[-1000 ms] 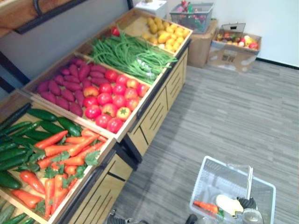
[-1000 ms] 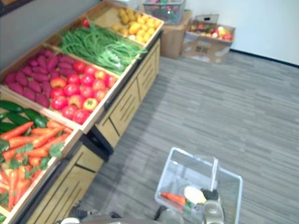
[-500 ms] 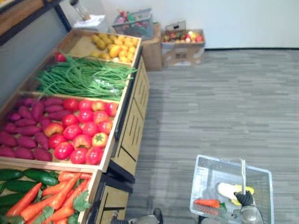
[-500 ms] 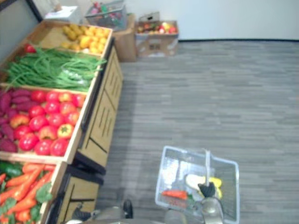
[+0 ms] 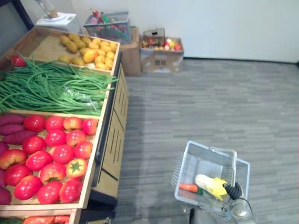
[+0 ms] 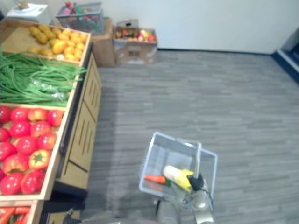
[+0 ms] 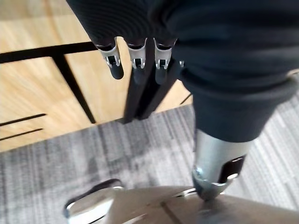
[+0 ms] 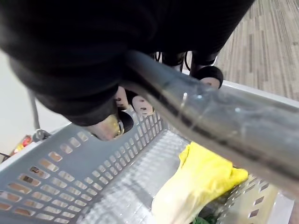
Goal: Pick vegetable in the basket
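Both hands have moved and turned since before; the basket (image 5: 209, 152) still hangs from the right hand (image 5: 233, 191). That hand's fingers are curled tight round the basket's handle (image 8: 210, 107). Just below the hand, inside the basket, lie a yellow vegetable (image 5: 211, 185) and a carrot (image 5: 188, 187) side by side. The left hand (image 7: 135, 60) hangs near the wooden stand (image 7: 42, 93), fingers straight and loose.
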`<state>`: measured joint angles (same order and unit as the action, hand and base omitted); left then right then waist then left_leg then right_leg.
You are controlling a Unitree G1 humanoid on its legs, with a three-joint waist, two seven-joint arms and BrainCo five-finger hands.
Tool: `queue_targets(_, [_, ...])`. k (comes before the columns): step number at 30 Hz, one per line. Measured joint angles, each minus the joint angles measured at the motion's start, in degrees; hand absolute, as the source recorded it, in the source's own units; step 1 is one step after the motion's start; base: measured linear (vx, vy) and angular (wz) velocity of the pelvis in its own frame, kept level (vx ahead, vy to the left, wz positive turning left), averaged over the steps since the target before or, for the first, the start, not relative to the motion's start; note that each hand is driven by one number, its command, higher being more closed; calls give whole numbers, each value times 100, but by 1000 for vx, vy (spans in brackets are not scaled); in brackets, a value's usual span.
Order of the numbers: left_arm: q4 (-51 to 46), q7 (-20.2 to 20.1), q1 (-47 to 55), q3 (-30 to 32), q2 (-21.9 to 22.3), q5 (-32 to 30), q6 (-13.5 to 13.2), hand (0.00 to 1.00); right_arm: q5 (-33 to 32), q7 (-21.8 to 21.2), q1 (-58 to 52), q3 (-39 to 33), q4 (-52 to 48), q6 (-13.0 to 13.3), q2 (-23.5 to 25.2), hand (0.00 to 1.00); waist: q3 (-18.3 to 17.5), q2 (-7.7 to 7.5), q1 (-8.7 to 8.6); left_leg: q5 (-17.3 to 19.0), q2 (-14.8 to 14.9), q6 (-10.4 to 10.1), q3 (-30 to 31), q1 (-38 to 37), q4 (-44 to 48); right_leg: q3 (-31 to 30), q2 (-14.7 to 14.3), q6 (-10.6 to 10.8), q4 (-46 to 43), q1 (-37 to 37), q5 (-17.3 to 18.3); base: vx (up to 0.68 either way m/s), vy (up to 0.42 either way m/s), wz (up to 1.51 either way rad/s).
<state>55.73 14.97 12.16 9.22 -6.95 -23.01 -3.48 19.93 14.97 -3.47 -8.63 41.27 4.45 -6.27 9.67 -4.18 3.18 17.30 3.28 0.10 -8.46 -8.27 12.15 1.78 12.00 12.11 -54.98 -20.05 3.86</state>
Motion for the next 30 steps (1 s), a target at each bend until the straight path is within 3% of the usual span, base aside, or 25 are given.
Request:
queue_targets(3, [-15,-7,-76,93,88,32,-1,0,33,-20,181,20,8,9,-5,100,-1,88,18,5,176,-86,103,-133,-111,834,136,-664,947,-174,575,272,-108,24])
queue_targets(6, [-9,-9,-158,241,229,31,-5,0,32,-26,210,-66,17,-25,-2,100,-4,195,17,50,337,-384,272,-167,-108,626,-22,-696,2919,-105,290,325,-247,44])
queue_targets(7, [23,-14,-155,263,204,29,-5,0,31,-31,113,-128,17,-41,64,100,-64,113,8,114,333,-563,441,-218,-105,278,-67,-785,3750,52,-504,331,-295,59])
queue_targets(8, [77,-19,-180,341,230,24,2,0,27,-29,55,-235,33,-49,90,100,-107,173,21,187,370,-692,541,-288,-100,162,-90,-462,3812,94,-571,473,-397,44])
queue_targets(9, [130,-32,-207,442,415,13,22,0,24,-21,174,-361,68,-129,62,100,-150,467,29,63,654,-913,573,-221,-22,323,-295,-577,3742,104,-518,350,-301,21])
queue_targets(10, [133,-24,-215,489,478,10,22,0,25,-21,179,-391,64,-129,59,100,-178,522,15,-81,701,-1015,598,-174,20,405,-326,-654,3747,119,-468,397,-328,0])
queue_targets(11, [147,-13,-201,536,545,5,18,0,30,-29,142,-390,78,-134,53,100,-226,611,4,-490,802,-1081,599,-160,41,487,-435,-736,3845,253,-418,318,-279,9])
queue_targets(15, [195,-10,-200,563,547,-75,-8,0,31,-33,35,-387,81,-134,-9,100,-237,603,-67,-1208,942,-1155,820,117,725,752,-579,-832,4584,968,-421,254,-213,18])
queue_targets(17, [278,-9,-198,479,514,-79,-16,0,35,-30,-2,-358,85,-133,-52,100,-300,610,-75,-967,1046,-1116,825,222,845,825,-633,-864,4887,1192,-442,205,-76,21])
queue_targets(18, [285,-7,-199,345,498,-82,-22,0,40,-31,17,-356,97,-133,-135,100,-310,634,-84,-767,1024,-1050,759,226,412,873,-655,-864,4924,1234,-442,122,-4,13])
queue_targets(19, [264,-8,-201,229,487,-80,-23,0,42,-31,18,-376,151,-136,-194,100,-365,732,-80,-847,982,-959,625,161,203,893,-765,-871,4930,1257,-449,61,-4,9])
queue_targets(21, [253,-1,-202,164,407,-77,-23,0,44,-38,-12,-267,217,-132,-175,100,-378,597,-84,-849,918,-958,584,327,567,889,-696,-825,5091,1372,-492,40,27,-2])
queue_targets(24, [293,-3,-233,33,334,-81,-12,0,44,-24,-125,-262,209,-128,-227,100,-402,563,-102,-1031,700,-993,555,522,1296,820,-501,-764,5373,1675,-590,58,89,-16])
queue_targets(25, [323,-7,-232,17,261,-80,-15,0,44,-24,-136,-270,208,-130,-234,100,-356,440,-83,-979,550,-983,568,687,1620,716,-280,-752,5446,1703,-662,56,109,-21])
queue_targets(26, [346,-3,-227,16,256,-81,-18,0,44,-24,-133,-262,206,-129,-235,100,-373,463,-81,-550,502,-936,537,703,1421,666,-227,-743,5493,1705,-707,35,161,-16])
queue_targets(27, [343,-1,-234,-49,292,-86,-15,0,44,-19,-123,-275,203,-129,-311,100,-400,559,-146,-367,439,-879,497,678,721,654,-208,-701,5519,1674,-763,-4,184,-21])
queue_targets(28, [337,-1,-249,-121,402,-89,-17,0,48,-33,-109,-271,215,-129,-448,100,-386,762,-135,-634,457,-741,268,633,97,569,-321,-673,5532,1605,-806,-9,210,-35])
queue_targets(30, [369,-3,-280,-143,390,-90,37,0,47,-63,-104,-216,204,-128,-386,100,-405,751,-165,-615,398,-731,52,481,-207,459,-280,-599,5611,1560,-948,-19,168,-36])
